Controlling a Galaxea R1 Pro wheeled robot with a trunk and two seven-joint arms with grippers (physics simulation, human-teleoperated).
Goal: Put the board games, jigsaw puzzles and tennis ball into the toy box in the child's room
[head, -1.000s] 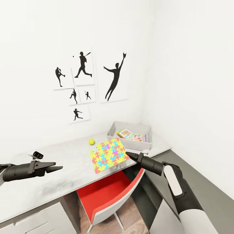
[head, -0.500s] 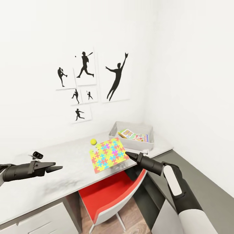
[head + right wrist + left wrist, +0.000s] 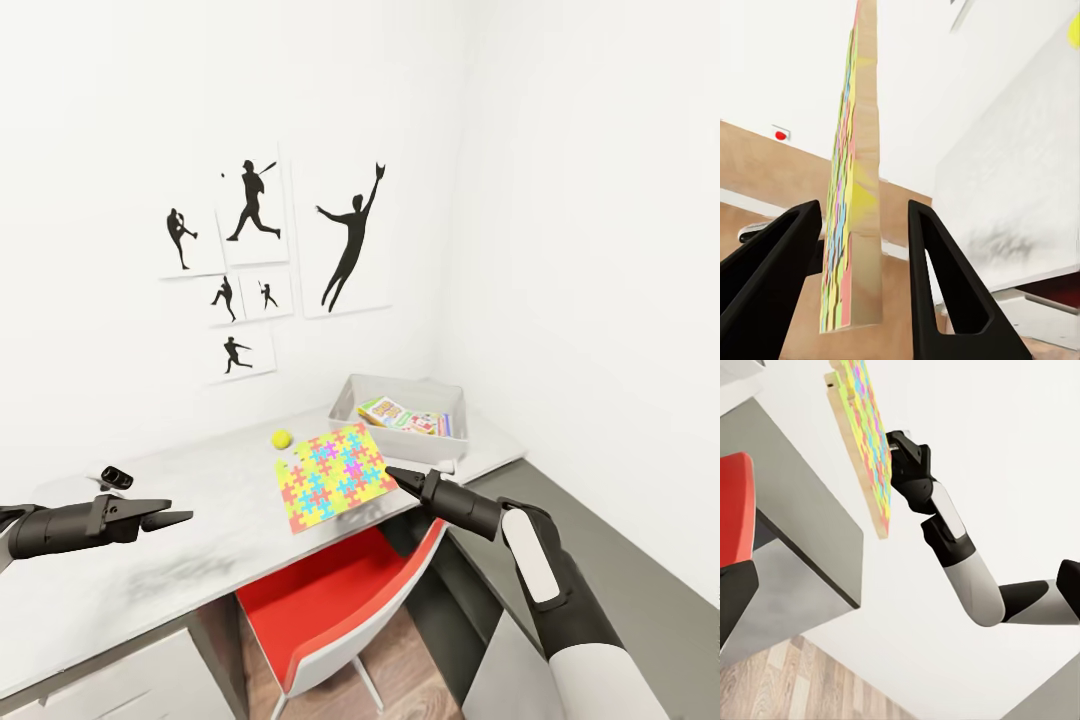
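Right jaws [image 3: 392,472] flank jigsaw puzzle [image 3: 333,476], grip uncertain | left jaws [image 3: 180,518] spread, empty | puzzle unmoved, lower-centre frame, toy box [image 3: 437,443] next.

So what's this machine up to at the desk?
The robot's right hand holds a colourful jigsaw puzzle by its edge, tilted above the table. The toy box behind it already has board games inside. A tennis ball sits on the table. The left hand hangs free, holding nothing.
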